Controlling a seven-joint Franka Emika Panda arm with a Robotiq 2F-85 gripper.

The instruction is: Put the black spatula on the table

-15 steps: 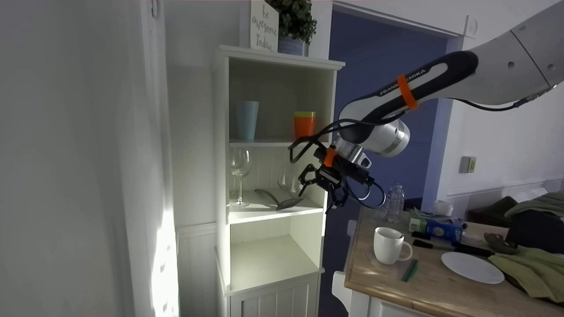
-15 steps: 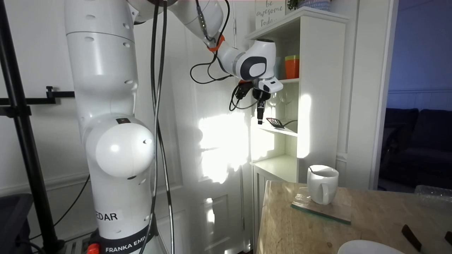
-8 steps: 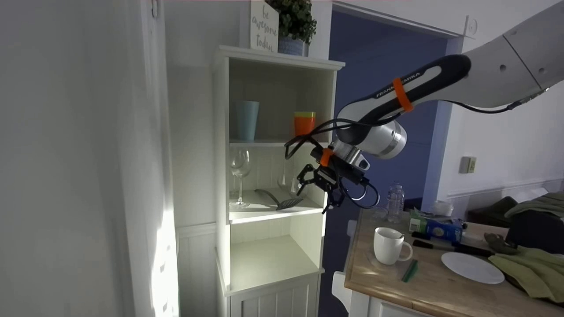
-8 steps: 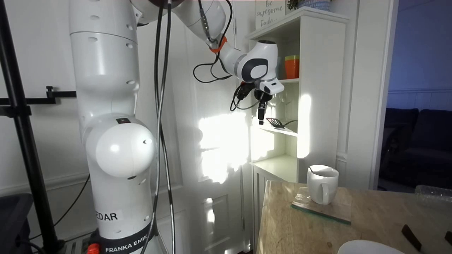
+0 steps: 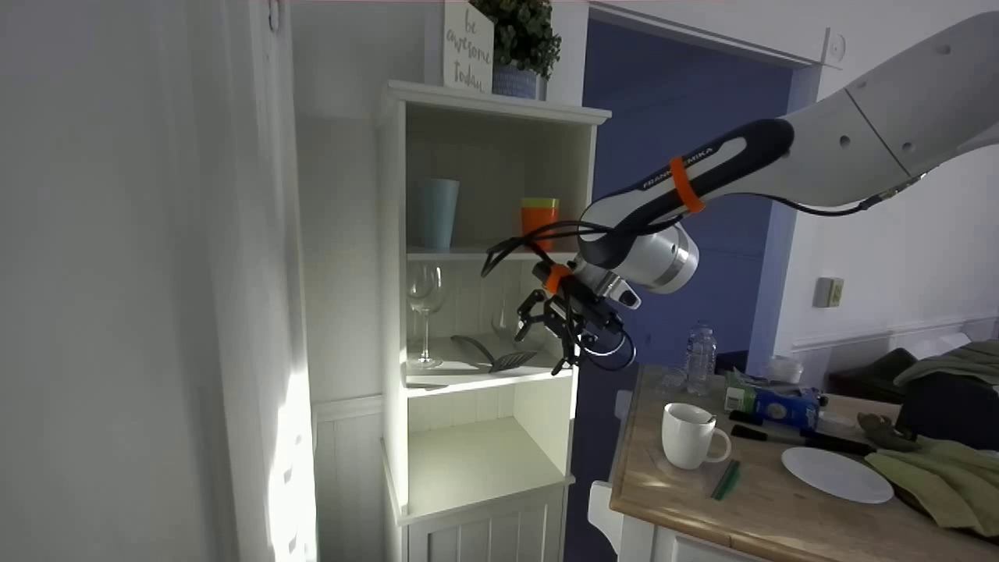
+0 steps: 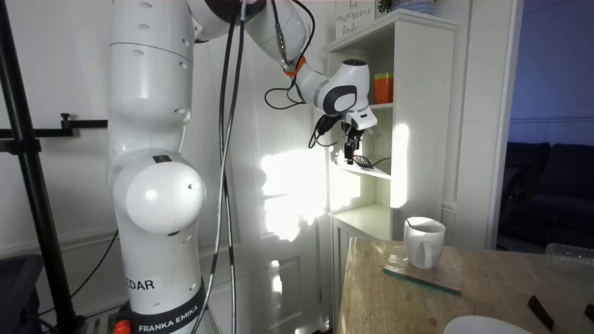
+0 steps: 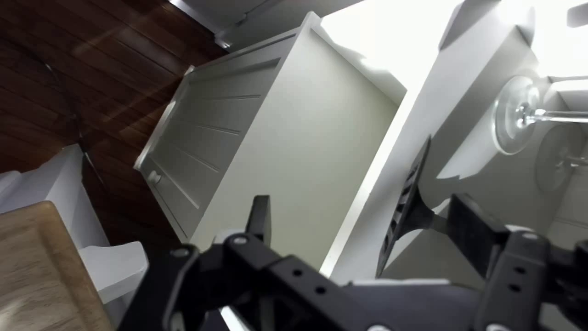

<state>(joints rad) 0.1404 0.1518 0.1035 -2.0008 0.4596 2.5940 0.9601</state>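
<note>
Two fingers (image 7: 261, 216) stand well spread on the gripper (image 7: 365, 218), with nothing pinched between them. The black spatula (image 5: 511, 361) lies on the middle shelf (image 5: 484, 383) of the white cabinet (image 6: 422, 93), its blade toward the front edge and its handle running back toward ten o'clock in an exterior view. It sits near the fingertips, at about nine o'clock from them there. In the wrist view the blade shows between the fingers, and the finger at three o'clock covers part of the handle; whether they touch I cannot tell.

The step in hand seems to be lining up for the grasp; lifting and setting down are not yet done. The next move probably calls for going a little deeper over the shelf, one finger to each side of the spatula's neck, then closing. So slim a handle likely forgives little misalignment. Once held, it should come out past the front edge, toward six o'clock, keeping off the wine glass (image 5: 425, 297) at ten o'clock from the blade. After that comes the carry to the table (image 5: 769, 511), at four o'clock from the gripper, perhaps landing at eight o'clock from the plate (image 5: 837, 474).
</note>
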